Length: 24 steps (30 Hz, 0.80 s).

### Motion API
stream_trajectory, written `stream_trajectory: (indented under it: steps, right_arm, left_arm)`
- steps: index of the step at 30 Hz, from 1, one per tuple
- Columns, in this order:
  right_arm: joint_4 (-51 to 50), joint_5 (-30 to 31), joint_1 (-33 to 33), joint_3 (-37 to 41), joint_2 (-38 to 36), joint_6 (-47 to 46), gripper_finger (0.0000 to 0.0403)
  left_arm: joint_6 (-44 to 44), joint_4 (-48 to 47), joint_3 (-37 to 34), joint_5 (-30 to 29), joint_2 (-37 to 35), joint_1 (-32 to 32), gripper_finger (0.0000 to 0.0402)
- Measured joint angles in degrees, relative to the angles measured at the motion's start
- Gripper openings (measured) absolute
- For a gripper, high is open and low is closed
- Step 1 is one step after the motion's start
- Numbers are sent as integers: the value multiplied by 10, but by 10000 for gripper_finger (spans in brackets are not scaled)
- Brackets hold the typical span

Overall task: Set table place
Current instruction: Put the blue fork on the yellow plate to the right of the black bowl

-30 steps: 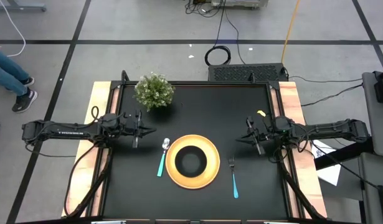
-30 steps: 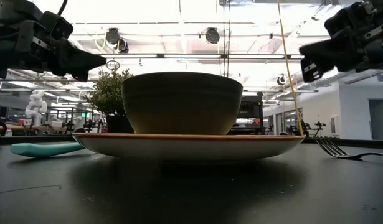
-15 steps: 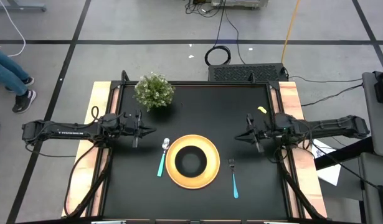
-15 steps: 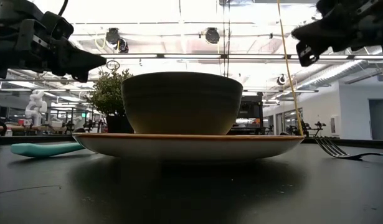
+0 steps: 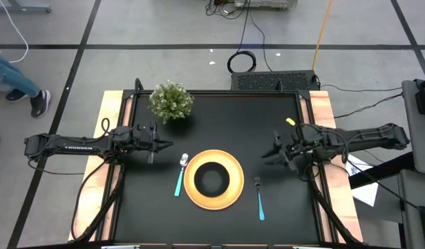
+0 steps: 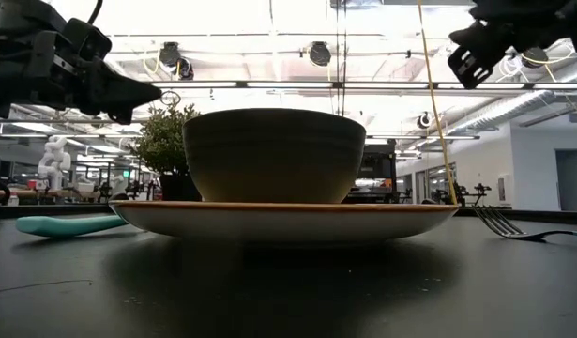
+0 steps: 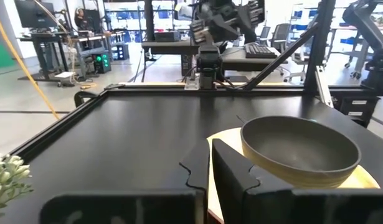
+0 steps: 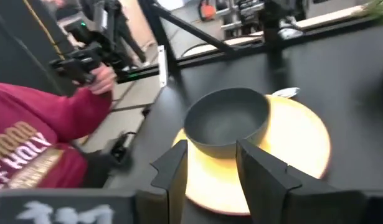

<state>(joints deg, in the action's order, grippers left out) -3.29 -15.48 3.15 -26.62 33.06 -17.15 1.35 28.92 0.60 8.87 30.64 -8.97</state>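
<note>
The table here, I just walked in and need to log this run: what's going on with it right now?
A place setting lies on the table: a black bowl sits on a yellow plate, a spoon beside it toward the left arm, a fork toward the right arm. Neither arm holds anything. The left gripper hovers nearly shut near the spoon; the right gripper hangs open above the table by the fork. A potted plant stands at the far corner.

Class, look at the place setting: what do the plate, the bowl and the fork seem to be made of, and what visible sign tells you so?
Plate: probably glazed ceramic or melamine; smooth yellow surface with a soft sheen.
Bowl: likely matte stoneware or plastic; dull dark grey with faint ridges near its base.
Fork: metal head, thin and grey; the teal handle looks like plastic, though that stays uncertain.
</note>
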Motion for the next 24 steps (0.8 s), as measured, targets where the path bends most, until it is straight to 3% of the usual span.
stream_trajectory:
  steps: [7, 13, 17, 21, 24]
  right_arm:
    - [111, -28, 4, 37, 0, -7, 130]
    - [149, -9, -5, 53, 10, -139, 130]
    - [70, 24, -12, 47, 24, -278, 131]
    - [-67, 72, -1, 30, 41, -358, 146]
    - [-112, 85, 13, 27, 55, -409, 169]
  left_arm:
    - [0, 1, 0, -15, 0, 0, 19]
    - [-5, 2, 0, -15, 0, 0, 3]
    - [-14, 11, 0, -15, 0, 0, 15]
    - [-14, 14, 0, -15, 0, 0, 28]
    - [-14, 13, 0, -15, 0, 0, 30]
